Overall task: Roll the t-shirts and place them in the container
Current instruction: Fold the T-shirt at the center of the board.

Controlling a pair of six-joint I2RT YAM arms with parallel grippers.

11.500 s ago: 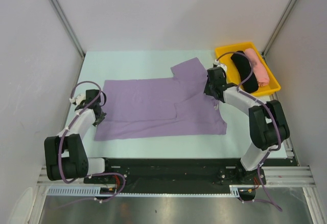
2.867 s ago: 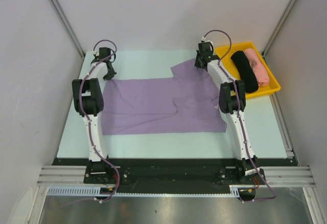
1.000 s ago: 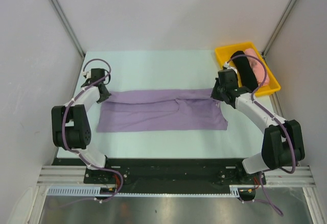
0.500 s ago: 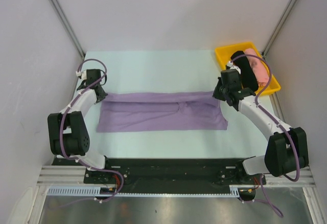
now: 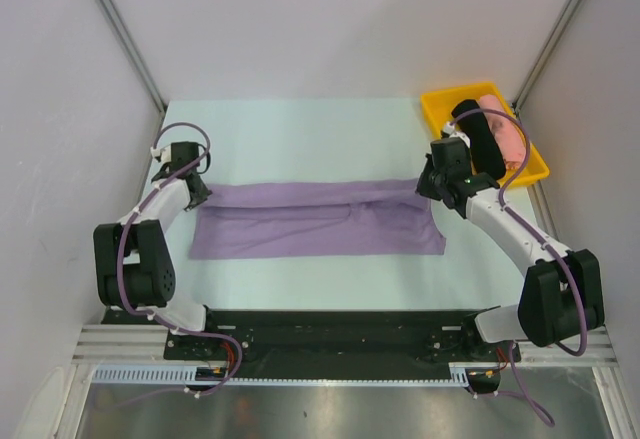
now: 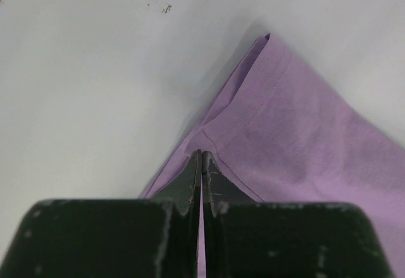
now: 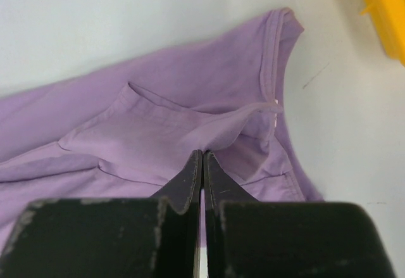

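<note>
- Left gripper (image 6: pixel 200 154): fingers pressed together, no gap between them, clamped on the stitched hem of the lavender shirt (image 5: pixel 320 221) at its far left corner.
- From that pinch the hem runs up and away to a pointed corner ahead and to the right of the fingertips; bare table (image 5: pixel 300 134) lies to their left.
- Right gripper (image 7: pixel 202 154): fingers likewise together, clamped on a raised fold of the same shirt, at the far right corner of the cloth.
- Cloth pulls up to the right fingertips in a small ridge; a pocket-like crease lies ahead and to the left.
- Ribbed collar (image 7: pixel 273 50) sits ahead and to the right of the right gripper, flat on the table.
- Between the two grippers the shirt lies as a long, narrow band, folded lengthwise, its near edge flat on the table.
- Yellow tray (image 5: pixel 440 107) stands just beyond and to the right of the right gripper, apart from the lavender cloth.
- Inside the tray, a black shirt (image 5: pixel 482 144) and a pink shirt (image 5: pixel 506 131), both rolled, lie side by side and touching, black nearer the gripper.
</note>
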